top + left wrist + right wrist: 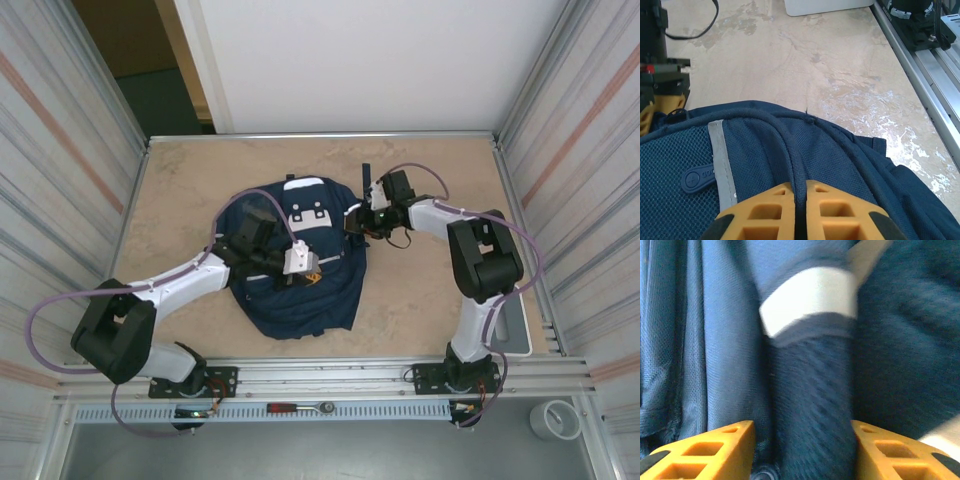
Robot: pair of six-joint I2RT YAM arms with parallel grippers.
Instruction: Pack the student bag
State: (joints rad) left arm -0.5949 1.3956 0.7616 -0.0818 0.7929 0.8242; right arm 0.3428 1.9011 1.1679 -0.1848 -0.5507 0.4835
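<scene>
Large navy-blue fabric backpack [300,295] flat at tabletop [200,180] centre. Left gripper [799,200] clenched on backpack piping mid-bag. Right gripper [802,440] released, astride strap at backpack's 2 o'clock. Contents hidden; packing progress unclear, likely opening stage.

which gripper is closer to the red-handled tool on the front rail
Left. The left gripper is clamped on the middle of the backpack, directly beyond the red-handled tool; the right gripper is farther back, at the backpack's far right edge.

The desk [430,290] was beige and marbled. A flat white board [517,328] lay at its right edge. A red-handled tool [298,408] rested on the front rail, with a grey roll [555,420] further right.
</scene>
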